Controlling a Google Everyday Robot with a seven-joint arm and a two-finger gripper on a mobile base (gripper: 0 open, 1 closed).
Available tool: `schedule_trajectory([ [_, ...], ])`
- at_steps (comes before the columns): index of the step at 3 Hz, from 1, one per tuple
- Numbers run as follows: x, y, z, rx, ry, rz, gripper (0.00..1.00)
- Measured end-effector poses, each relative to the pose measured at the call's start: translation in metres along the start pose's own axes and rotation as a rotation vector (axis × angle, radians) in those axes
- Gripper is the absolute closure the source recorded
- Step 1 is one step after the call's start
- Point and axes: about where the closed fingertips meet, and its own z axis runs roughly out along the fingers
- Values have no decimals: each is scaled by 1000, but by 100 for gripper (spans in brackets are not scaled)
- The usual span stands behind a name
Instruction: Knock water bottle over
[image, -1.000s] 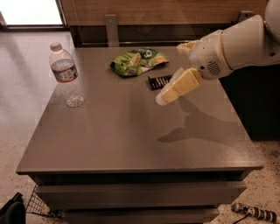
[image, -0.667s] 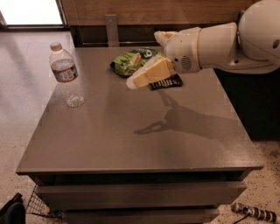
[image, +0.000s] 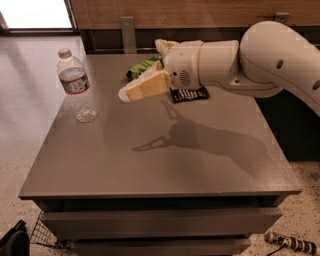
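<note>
The water bottle (image: 76, 87) is clear ribbed plastic with a white cap and a red, white and blue label band. It stands upright near the left edge of the grey table (image: 150, 165). My gripper (image: 131, 91), with cream fingers on a white arm, hangs above the table to the right of the bottle. It is at about the height of the label and points at the bottle. A short gap separates them; they do not touch.
A green snack bag (image: 141, 68) and a black packet (image: 189, 94) lie at the back of the table, behind and under my arm. The floor drops off just left of the bottle. A wire basket (image: 44, 233) sits on the floor at the lower left.
My arm has swept left across the table, bringing the gripper from the right side to just beside the bottle. The bottle has not moved.
</note>
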Motion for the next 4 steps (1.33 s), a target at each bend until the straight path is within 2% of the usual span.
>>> schedule_trajectory([
  [1,9,9,41,-33,-60,12,0],
  [2,14,14,67,-57,-113,21,0],
  [3,18,23,104,-99,-141,42,0],
  [4,24,30,128,-128,-138,66,0],
])
